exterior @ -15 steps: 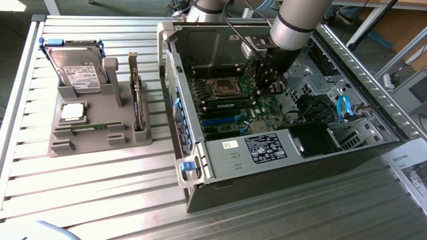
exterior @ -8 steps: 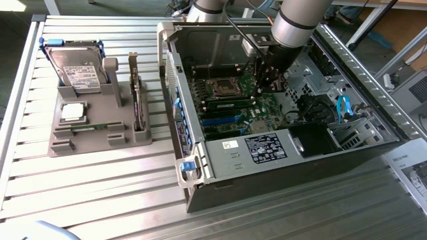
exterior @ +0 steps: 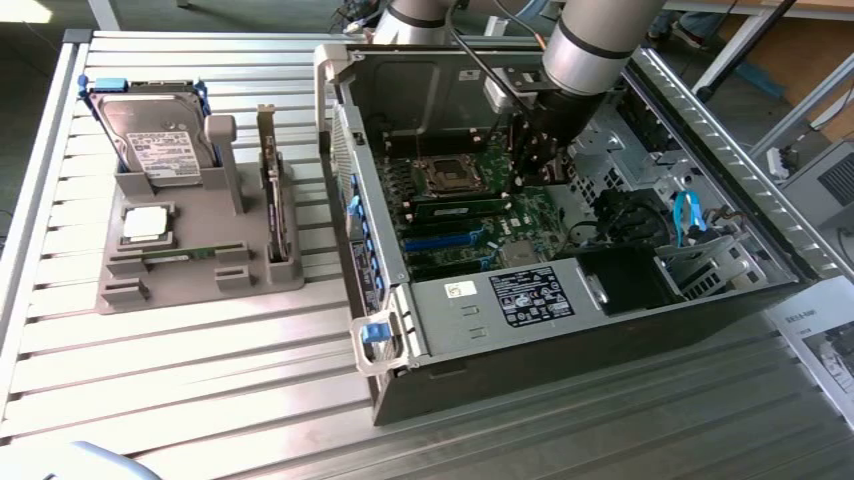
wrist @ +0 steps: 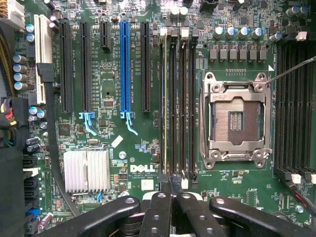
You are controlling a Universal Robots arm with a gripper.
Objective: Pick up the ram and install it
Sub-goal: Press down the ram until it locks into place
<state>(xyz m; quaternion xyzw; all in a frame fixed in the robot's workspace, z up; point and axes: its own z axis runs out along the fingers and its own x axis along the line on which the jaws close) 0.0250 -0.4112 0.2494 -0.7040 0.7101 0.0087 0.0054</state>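
Note:
A slim green ram [exterior: 454,211] stands in the memory slots of the motherboard inside the open computer case [exterior: 561,370]. In the wrist view this ram [wrist: 164,98] shows edge-on as a thin line in the outermost slot. My gripper [wrist: 173,183] is shut, its black fingertips pressed together right over the end of those slots, and I see nothing between them. From the exterior view the gripper [exterior: 534,168] hangs low over the board beside the empty processor socket [exterior: 447,176]. A second ram [exterior: 178,256] stands on its long edge in the grey holder outside the case.
The grey holder [exterior: 200,290] at the exterior view's left also carries a hard drive [exterior: 154,135], a square silver processor chip [exterior: 144,225] and an upright expansion card [exterior: 276,195]. On the board sit an open socket [wrist: 238,118], long card slots [wrist: 125,64] and a finned heatsink [wrist: 86,170].

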